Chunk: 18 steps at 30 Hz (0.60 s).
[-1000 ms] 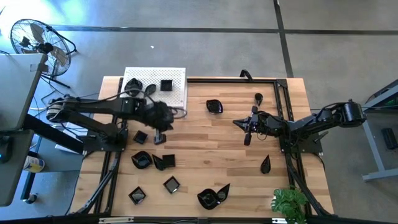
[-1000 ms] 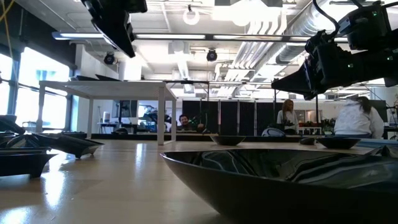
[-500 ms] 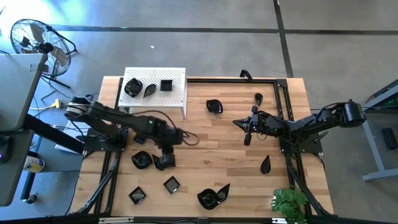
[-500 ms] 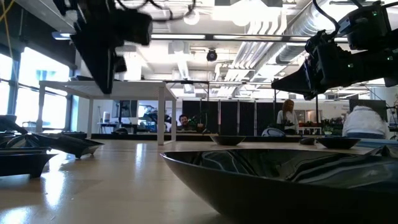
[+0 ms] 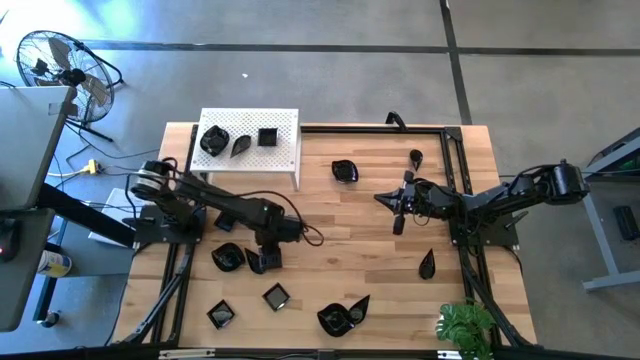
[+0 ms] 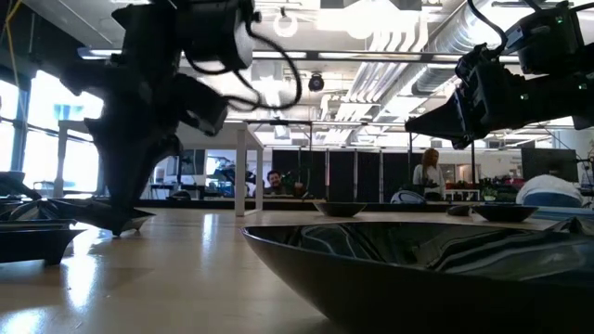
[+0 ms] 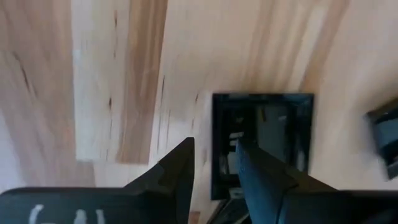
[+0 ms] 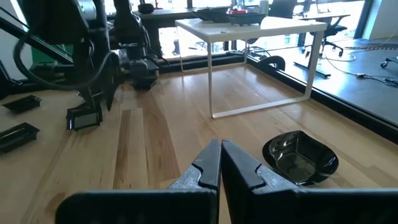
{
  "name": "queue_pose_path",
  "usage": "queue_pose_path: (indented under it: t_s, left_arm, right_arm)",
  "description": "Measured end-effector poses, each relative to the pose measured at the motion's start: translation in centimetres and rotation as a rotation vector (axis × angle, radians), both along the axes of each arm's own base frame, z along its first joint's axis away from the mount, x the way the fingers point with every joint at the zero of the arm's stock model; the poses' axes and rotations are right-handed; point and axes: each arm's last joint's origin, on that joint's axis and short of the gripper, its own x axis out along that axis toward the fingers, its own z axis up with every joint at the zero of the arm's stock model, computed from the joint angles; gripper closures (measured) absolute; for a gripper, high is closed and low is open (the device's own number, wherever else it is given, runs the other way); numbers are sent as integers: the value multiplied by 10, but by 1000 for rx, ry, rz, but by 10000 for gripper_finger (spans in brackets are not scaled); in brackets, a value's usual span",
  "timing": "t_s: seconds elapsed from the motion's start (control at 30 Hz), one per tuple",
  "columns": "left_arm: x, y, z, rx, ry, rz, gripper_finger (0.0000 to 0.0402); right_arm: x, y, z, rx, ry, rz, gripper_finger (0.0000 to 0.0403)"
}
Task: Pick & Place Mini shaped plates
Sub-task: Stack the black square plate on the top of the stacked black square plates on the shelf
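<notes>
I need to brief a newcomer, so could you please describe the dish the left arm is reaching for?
Start at the white stand in the table's back-left corner, then come toward the front. The square black dish lies under the left gripper, right beside a pointed, teardrop-shaped dish.

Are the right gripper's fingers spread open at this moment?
No: in the right wrist view the right gripper has its two dark fingers pressed together with nothing between them, above the wooden table.
</notes>
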Motion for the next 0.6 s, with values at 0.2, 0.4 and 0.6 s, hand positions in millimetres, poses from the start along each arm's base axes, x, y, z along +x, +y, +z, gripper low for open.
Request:
queue_pose_path:
  t_s: [0.2,0.4,0.6]
  left_arm:
    - [0,0,-8,0,41,-13,312]
    - [0,0,-9,20,42,-59,381]
    - [-5,4,-2,106,77,-75,389]
  right_arm:
    - [0,0,0,0,0,0,402]
    - [0,0,0,0,-1,-1,401]
    - [0,0,0,0,0,-1,401]
